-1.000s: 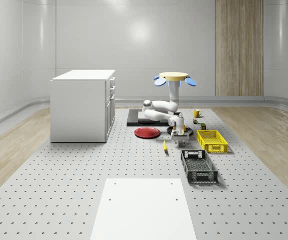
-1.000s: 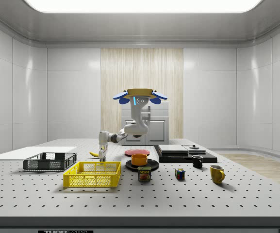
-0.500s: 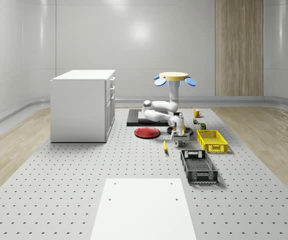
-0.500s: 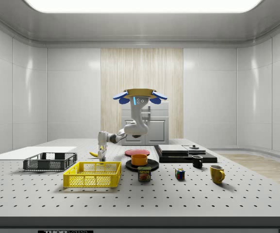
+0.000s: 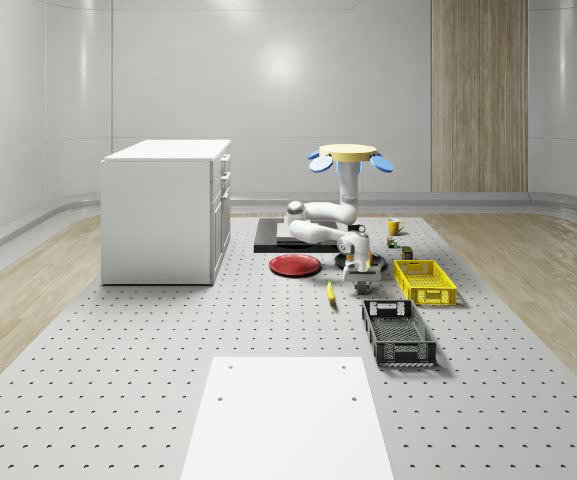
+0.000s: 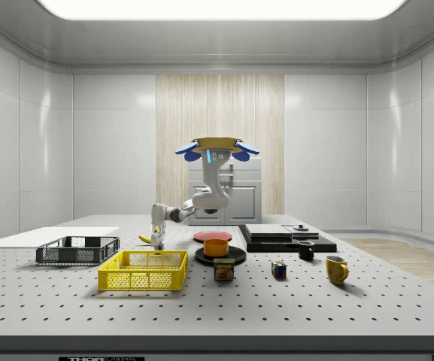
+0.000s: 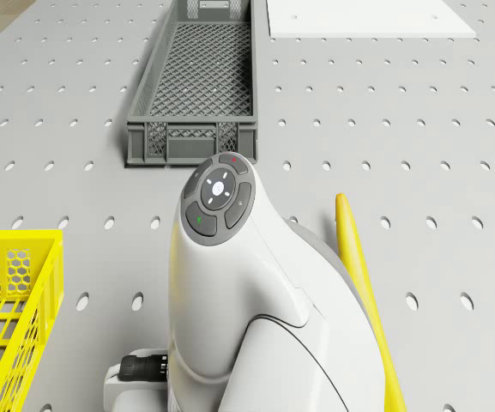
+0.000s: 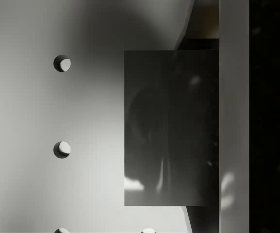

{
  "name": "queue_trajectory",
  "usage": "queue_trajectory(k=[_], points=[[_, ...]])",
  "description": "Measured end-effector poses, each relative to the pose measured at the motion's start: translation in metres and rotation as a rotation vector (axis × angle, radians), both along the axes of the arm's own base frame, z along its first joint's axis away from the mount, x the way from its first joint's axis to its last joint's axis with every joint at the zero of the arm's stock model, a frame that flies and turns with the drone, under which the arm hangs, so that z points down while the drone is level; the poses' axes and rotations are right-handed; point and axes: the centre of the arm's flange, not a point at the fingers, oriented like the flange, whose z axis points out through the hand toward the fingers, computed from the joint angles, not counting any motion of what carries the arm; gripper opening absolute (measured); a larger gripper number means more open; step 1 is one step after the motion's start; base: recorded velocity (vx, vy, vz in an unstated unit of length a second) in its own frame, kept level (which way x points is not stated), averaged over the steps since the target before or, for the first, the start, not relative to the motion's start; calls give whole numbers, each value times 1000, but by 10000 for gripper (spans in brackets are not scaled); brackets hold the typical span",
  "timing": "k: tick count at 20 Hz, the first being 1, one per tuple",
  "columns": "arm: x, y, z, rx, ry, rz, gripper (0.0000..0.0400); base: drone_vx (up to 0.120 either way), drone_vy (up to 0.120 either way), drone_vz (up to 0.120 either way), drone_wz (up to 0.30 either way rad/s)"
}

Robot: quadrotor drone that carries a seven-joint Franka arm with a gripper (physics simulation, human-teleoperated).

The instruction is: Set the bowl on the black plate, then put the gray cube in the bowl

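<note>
- The gripper (image 6: 157, 239) hangs low over the table (image 6: 352, 301), pointing down, just by the banana (image 7: 359, 266).
- In the wrist view the gray cube (image 8: 171, 128) sits right under the gripper, close up, with the holey table top around it.
- You cannot tell if the gripper is open or closed on the cube. You also cannot tell if the cube is off the table yet.
- What is new: in the side view the gripper sits a little higher than it did a second ago, and a tiny bit more to the side view's left. In the whole-scene view it is a bit higher too.
- What that means for you: my guess is that the lift of the cube is just starting. It is only a guess, so check the grip before you go on.
- The arm (image 7: 230, 283) bends down from the drone to this spot, between the yellow crate (image 6: 143, 271) and the banana.
- The drone (image 6: 217, 147) hovers high above the table, about over the black plate. It is in the same place as before.
- The bowl (image 6: 216, 247) is orange and already sits on the black plate (image 6: 220, 257). Neither has moved.
- So the first job looks done. The cube is not in the bowl yet, and it is well apart from the bowl.
</note>
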Motion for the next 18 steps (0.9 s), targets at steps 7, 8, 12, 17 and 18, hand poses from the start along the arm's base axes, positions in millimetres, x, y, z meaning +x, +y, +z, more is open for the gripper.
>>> queue_trajectory(k=[7,8,12,17,18], points=[[0,0,-17,0,0,0,253,0,0,40,0],[0,0,-20,0,0,0,252,0,0,120,0],[0,0,-27,0,0,0,251,0,0,120,0],[0,0,-30,0,0,0,251,-16,8,120,0],[0,0,-31,0,0,0,251,-120,120,120,0]])
